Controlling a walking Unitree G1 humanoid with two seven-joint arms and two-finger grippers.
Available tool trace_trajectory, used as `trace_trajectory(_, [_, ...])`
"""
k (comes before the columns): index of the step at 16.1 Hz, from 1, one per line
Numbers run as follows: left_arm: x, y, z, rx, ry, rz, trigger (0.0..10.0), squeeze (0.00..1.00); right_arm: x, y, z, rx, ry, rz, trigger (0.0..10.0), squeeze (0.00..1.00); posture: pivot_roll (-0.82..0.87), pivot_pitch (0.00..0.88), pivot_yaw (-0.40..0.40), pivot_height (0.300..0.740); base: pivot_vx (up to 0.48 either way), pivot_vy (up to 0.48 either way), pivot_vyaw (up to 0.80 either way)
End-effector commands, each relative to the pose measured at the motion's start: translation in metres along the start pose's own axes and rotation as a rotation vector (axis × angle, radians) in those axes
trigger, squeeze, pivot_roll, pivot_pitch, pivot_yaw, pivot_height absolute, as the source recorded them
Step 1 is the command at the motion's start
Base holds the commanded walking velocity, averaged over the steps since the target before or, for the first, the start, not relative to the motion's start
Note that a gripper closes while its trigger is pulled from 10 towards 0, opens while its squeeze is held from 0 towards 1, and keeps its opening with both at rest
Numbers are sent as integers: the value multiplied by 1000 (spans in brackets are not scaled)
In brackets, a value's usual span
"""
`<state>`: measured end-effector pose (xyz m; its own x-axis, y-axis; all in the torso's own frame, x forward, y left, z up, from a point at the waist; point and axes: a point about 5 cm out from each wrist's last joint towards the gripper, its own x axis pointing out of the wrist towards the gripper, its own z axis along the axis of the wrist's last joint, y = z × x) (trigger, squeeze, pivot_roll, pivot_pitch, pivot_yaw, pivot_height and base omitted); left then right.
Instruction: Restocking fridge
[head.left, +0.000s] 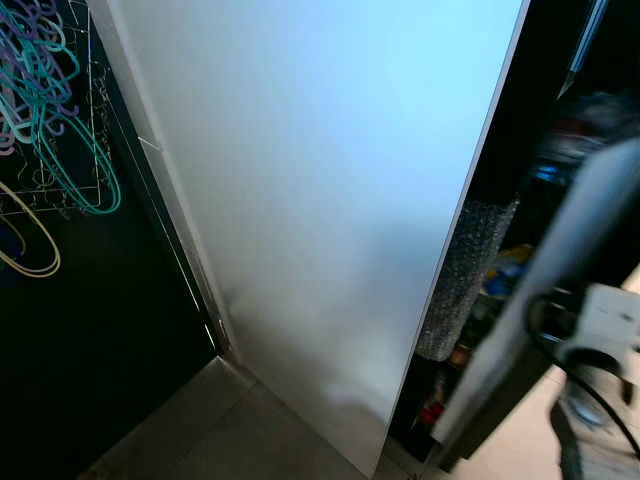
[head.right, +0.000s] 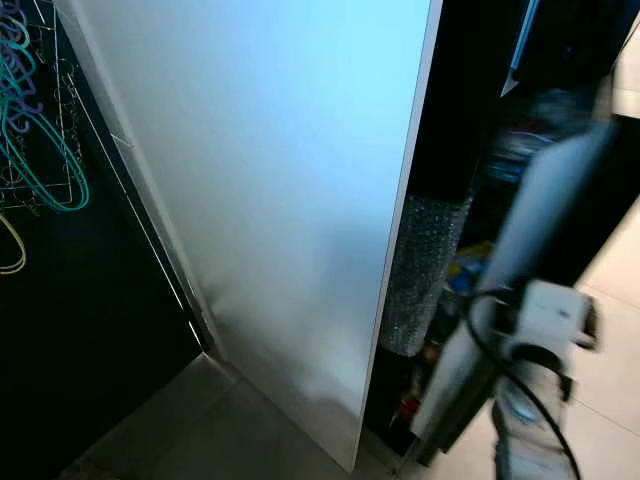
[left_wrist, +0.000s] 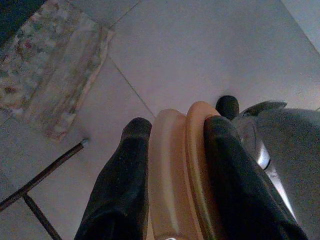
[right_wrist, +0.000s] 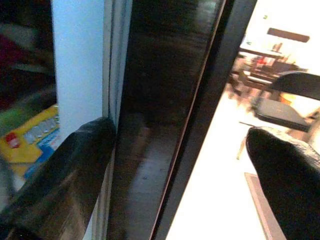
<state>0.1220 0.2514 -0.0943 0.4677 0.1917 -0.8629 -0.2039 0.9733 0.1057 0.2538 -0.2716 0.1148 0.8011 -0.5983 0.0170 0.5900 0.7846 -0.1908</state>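
Note:
My left gripper (left_wrist: 177, 125) hangs over the floor, shut on a round orange-tan item with two rims (left_wrist: 172, 170) that sits between both black fingers. My right gripper (right_wrist: 180, 137) is open, and the edge of a dark fridge door (right_wrist: 160, 75) stands between its wide-spread fingers. Beside that door are a pale blue-white panel (right_wrist: 77, 60) and a yellow box (right_wrist: 30, 137) on a shelf. In the eye views a tall white fridge panel (head.left: 320, 200) fills the middle. To its right, the blurred silver-edged door (head.left: 560, 260) crosses a dark opening near my right wrist (head.left: 610, 325).
Packages (head.left: 500, 270) and a bubbly grey wrap (head.left: 465, 280) sit in the dark opening. Teal and purple hangers (head.left: 50, 100) hang on a wire rack at the left. Tiled floor (head.left: 220, 420) lies below. A patterned rug (left_wrist: 50, 70) and thin black legs (left_wrist: 45, 175) are under my left arm.

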Motion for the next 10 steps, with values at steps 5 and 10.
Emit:
trace_trajectory(5, [1, 2, 4, 10, -11, 1, 10000, 0, 0, -67, -49, -64, 191, -248, 10000, 0, -140, 0, 26, 740, 0, 0, 0])
trace_trajectory(10, [1, 1, 8, 14, -14, 1, 10000, 0, -7, -84, -75, -83, 275, -278, 10000, 0, -139, 0, 26, 740, 0, 0, 0])
